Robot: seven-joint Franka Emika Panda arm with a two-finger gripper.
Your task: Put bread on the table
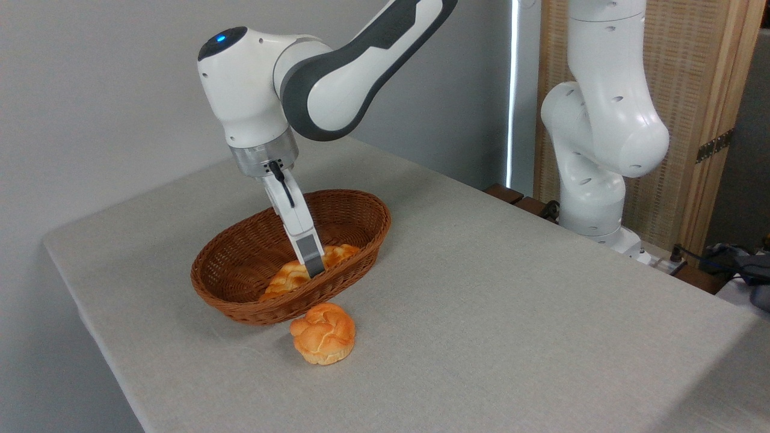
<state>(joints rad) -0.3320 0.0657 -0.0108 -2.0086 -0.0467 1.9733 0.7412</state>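
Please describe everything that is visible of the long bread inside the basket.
The bread is a long braided loaf with a golden-orange crust and paler creases. It lies inside the brown wicker basket, along its near wall, which hides the lower part. One end reaches toward the basket's right side, the other points down-left. The pincer is down at the loaf's middle, with one grey finger in front of it. Whether it grips cannot be told.

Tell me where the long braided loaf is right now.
The braided loaf lies inside the wicker basket, left of centre on the table, with the claw down on its middle and the round bun just outside the basket's near rim.
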